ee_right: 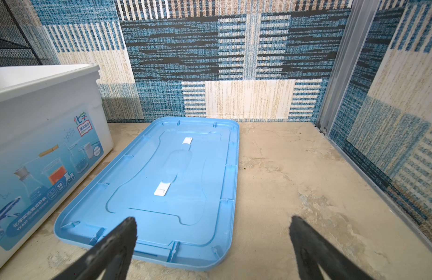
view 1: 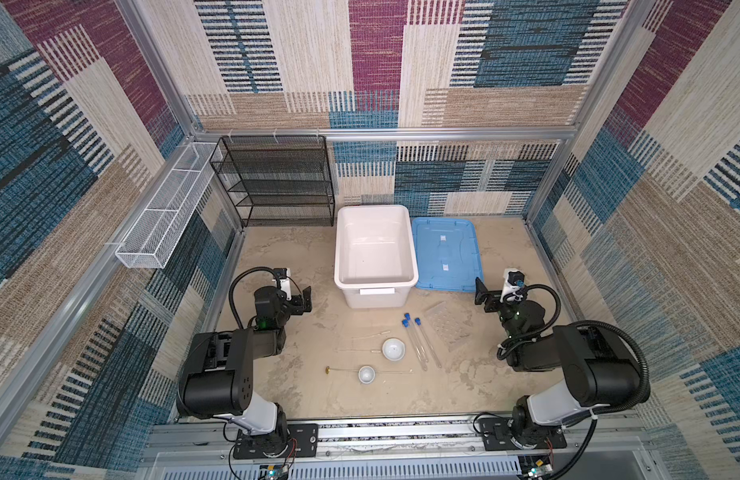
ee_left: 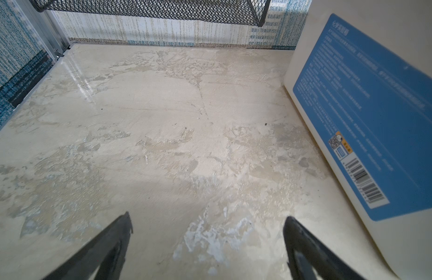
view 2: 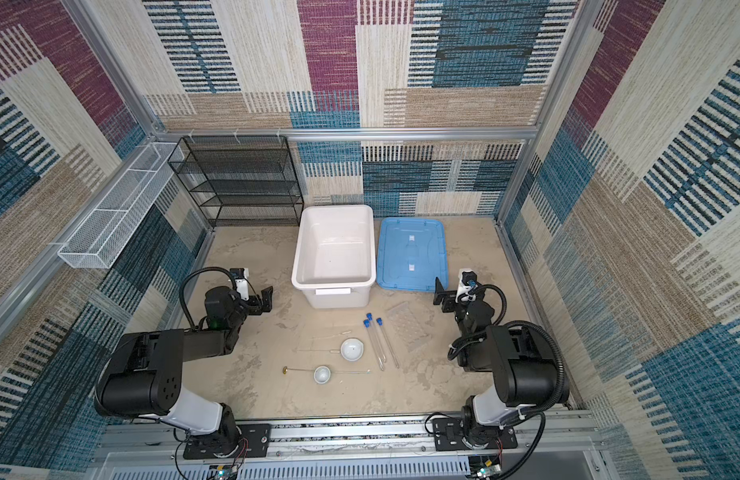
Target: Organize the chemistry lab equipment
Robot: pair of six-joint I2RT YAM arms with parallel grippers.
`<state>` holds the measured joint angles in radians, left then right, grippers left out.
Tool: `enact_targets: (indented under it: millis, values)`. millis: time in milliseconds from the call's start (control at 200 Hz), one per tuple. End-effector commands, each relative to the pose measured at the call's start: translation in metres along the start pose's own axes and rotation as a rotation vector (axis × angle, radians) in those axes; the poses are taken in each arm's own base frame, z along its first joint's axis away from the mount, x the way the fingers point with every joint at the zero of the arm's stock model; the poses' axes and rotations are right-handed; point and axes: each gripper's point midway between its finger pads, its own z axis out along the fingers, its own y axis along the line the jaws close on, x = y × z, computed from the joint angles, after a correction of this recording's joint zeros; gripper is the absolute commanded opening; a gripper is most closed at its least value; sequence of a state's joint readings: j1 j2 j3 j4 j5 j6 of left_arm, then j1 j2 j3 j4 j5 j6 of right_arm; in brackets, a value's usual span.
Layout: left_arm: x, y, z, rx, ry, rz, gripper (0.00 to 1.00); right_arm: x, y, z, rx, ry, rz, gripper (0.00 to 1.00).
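Arms (view 1: 252, 345) (view 1: 576, 353) folded, end effectors (view 1: 305, 299) (view 1: 484, 296) agape

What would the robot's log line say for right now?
left gripper: open, empty | right gripper: open, empty | tubes: lying on table | white bin: open, lid beside it

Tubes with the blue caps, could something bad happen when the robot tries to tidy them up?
Maybe. The three tubes are round and lie close together, so grabbing one could send the others rolling toward the big bowl. The thin rod runs right beside the small bowl, so lifting it might knock that bowl. The clear rack is hard to see and easy to bump.
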<state>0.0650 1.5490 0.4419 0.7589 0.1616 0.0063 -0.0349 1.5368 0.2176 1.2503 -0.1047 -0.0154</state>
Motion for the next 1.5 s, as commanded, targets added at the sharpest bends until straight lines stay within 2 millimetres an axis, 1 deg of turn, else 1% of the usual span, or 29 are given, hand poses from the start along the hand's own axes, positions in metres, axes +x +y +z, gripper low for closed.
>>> enact_targets:
  millis: [0, 661, 751, 836, 911, 942, 967, 977, 987, 1007, 1032, 1052, 1077, 1112, 1142, 1182, 1212, 1267, 1317, 1347, 1432, 1472, 1492]
  values:
    - [-0.010, 0.000, -0.001, 0.000, -0.039, 0.025, 0.99, -0.005, 0.001, 0.000, -0.004, -0.021, -0.011, 0.99]
    - [-0.010, 0.000, -0.001, 0.000, -0.041, 0.024, 0.99, -0.006, 0.002, 0.001, -0.013, -0.015, -0.012, 0.99]
    - [-0.015, 0.006, -0.006, -0.040, -0.060, 0.008, 0.99, -0.009, 0.002, 0.002, -0.013, -0.014, -0.014, 0.99]
    - [-0.025, 0.015, -0.019, -0.101, -0.084, -0.010, 0.99, -0.019, 0.004, 0.003, -0.024, -0.012, -0.017, 0.99]
    - [-0.036, 0.021, -0.032, -0.151, -0.099, -0.025, 0.99, -0.033, 0.004, 0.002, -0.023, -0.018, -0.019, 0.99]
    - [-0.043, 0.024, -0.039, -0.174, -0.110, -0.033, 0.99, -0.040, 0.004, 0.000, -0.020, -0.026, -0.016, 0.99]
    - [-0.051, 0.027, -0.045, -0.201, -0.128, -0.057, 0.99, -0.047, 0.003, -0.001, -0.010, -0.036, 0.000, 0.99]
    - [-0.047, 0.029, -0.047, -0.214, -0.108, -0.078, 0.99, -0.049, 0.002, -0.002, -0.005, -0.040, 0.007, 0.99]
    - [-0.050, 0.032, -0.049, -0.231, -0.114, -0.101, 0.99, -0.053, 0.001, -0.003, 0.000, -0.046, 0.015, 0.99]
    - [-0.048, 0.037, -0.054, -0.264, -0.104, -0.148, 0.99, -0.060, 0.001, -0.004, 0.005, -0.053, 0.027, 0.99]
    - [-0.053, 0.042, -0.061, -0.294, -0.116, -0.198, 0.99, -0.067, 0.001, -0.004, 0.006, -0.054, 0.042, 0.99]
    - [-0.057, 0.043, -0.065, -0.302, -0.126, -0.224, 0.99, -0.075, 0.001, -0.005, 0.002, -0.062, 0.056, 0.99]
    - [-0.062, 0.042, -0.071, -0.300, -0.138, -0.274, 0.99, -0.080, 0.002, -0.005, 0.001, -0.052, 0.080, 0.99]
    - [-0.068, 0.040, -0.077, -0.286, -0.145, -0.349, 0.99, -0.087, 0.000, -0.006, 0.012, -0.038, 0.113, 0.99]
    - [-0.073, 0.034, -0.081, -0.252, -0.149, -0.380, 0.99, -0.092, -0.004, -0.006, 0.035, -0.021, 0.156, 0.99]
    - [-0.084, 0.020, -0.084, -0.168, -0.176, -0.401, 0.99, -0.094, -0.008, -0.006, 0.067, 0.008, 0.215, 0.99]
    - [-0.091, 0.009, -0.086, -0.098, -0.194, -0.428, 0.99, -0.095, -0.007, -0.006, 0.065, 0.033, 0.234, 0.99]
    - [-0.100, -0.005, -0.089, -0.004, -0.212, -0.506, 0.99, -0.096, 0.002, -0.008, 0.018, 0.082, 0.257, 0.99]
    - [-0.111, -0.025, -0.093, 0.122, -0.214, -0.535, 0.99, -0.098, 0.010, -0.010, -0.023, 0.118, 0.291, 0.99]
    - [-0.115, -0.034, -0.095, 0.165, -0.203, -0.563, 0.99, -0.100, 0.018, -0.013, -0.063, 0.134, 0.306, 0.99]
    - [-0.112, -0.055, -0.103, 0.214, -0.127, -0.634, 0.99, -0.101, 0.042, -0.022, -0.193, 0.185, 0.348, 0.99]
    - [-0.111, -0.068, -0.109, 0.225, -0.082, -0.617, 0.99, -0.098, 0.051, -0.026, -0.241, 0.223, 0.367, 0.99]
    - [-0.109, -0.080, -0.112, 0.236, -0.055, -0.590, 0.99, -0.095, 0.055, -0.028, -0.260, 0.247, 0.374, 0.99]
